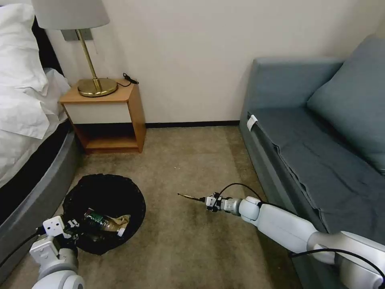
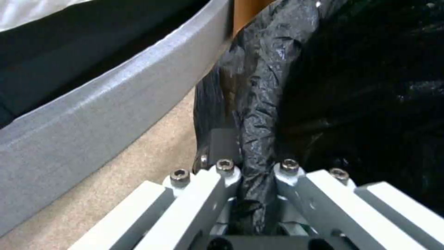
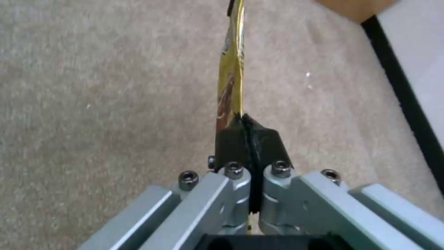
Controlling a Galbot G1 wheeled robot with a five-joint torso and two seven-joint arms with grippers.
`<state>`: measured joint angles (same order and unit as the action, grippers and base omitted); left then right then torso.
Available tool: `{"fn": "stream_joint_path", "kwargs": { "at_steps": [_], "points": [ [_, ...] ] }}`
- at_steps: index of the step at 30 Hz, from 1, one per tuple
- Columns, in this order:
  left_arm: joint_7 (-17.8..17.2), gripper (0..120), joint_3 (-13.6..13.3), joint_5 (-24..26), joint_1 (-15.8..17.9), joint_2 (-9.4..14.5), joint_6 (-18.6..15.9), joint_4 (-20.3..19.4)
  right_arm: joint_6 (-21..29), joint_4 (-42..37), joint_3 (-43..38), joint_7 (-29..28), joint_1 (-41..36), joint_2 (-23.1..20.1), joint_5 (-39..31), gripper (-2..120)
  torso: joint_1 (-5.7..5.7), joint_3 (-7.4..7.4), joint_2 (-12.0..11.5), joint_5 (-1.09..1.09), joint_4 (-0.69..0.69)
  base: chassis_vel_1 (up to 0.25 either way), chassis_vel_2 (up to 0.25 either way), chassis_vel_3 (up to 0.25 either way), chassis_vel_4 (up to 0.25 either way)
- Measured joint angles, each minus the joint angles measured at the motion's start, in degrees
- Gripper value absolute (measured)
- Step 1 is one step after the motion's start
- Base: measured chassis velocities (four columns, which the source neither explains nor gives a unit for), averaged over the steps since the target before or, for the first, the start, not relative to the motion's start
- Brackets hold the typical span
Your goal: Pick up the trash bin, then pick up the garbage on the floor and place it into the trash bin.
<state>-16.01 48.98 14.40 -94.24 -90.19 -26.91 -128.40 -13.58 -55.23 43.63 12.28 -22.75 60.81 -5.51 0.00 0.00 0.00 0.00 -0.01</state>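
Nearest the head camera, low on the robot's left, the left gripper is clenched on the near rim of the trash bin, its fingers pinching a fold of the crinkled black bag liner; the left wrist view shows the plastic bunched between the closed black pads, with the grey bed frame just beside the bin and a strip of beige carpet between them. Inside the bin lie a small clear bottle with a green label and a crumpled brown paper bag, touching each other near the gripper's side of the rim. Well apart from the bin, toward the middle of the floor, the right gripper is stretched out slanting downward above the carpet and grasps the gold-and-black snack wrapper by one end; the wrapper juts out past the fingertips toward the bin's side, clear of the floor. From the right wrist view the wrapper stands edge-on, pinched tight between the two black pads, with carpet beneath it and a dark skirting line along the wall. Beyond the bin stands a wooden nightstand carrying a brass lamp, white bedding lies on the robot's left, and a blue-grey sofa runs along its right.
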Motion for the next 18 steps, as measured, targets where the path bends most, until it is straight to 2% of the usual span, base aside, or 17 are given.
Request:
{"fn": "stream_joint_path", "kwargs": {
  "at_steps": [5, 9, 14, 18],
  "points": [
    [0.0, 2, -0.1, 0.1, 0.1, 0.0, -0.1, 0.4, 1.3, -5.5, -1.9, -0.3, 0.4, -2.9, -2.4, 0, 0.00, 0.00, 0.0, 0.00, 0.01, 0.000, 0.000, 0.000, 0.000],
    [0.0, 2, -0.4, 0.3, 0.6, 0.1, -0.3, 1.2, 2.9, -13.8, -3.9, -0.4, 0.6, -6.4, -4.9, 0, 0.00, 0.00, 0.0, 0.00, 0.00, 0.000, 0.000, 0.000, 0.000],
    [0.0, 2, -0.5, 0.3, 0.8, 0.0, -0.4, 1.7, 3.6, -19.6, -4.9, -0.6, 0.7, -8.7, -6.6, 0, 0.00, 0.00, 0.0, 0.00, 0.00, 0.000, 0.000, 0.000, 0.000],
    [-0.1, 2, -0.7, 0.3, 1.0, 0.0, -0.4, 2.1, 4.7, -27.5, -6.0, -1.3, 0.7, -10.8, -9.4, 0, 0.00, 0.00, 0.0, 0.00, 0.00, 0.000, 0.000, 0.000, 0.000]
  ]
}}
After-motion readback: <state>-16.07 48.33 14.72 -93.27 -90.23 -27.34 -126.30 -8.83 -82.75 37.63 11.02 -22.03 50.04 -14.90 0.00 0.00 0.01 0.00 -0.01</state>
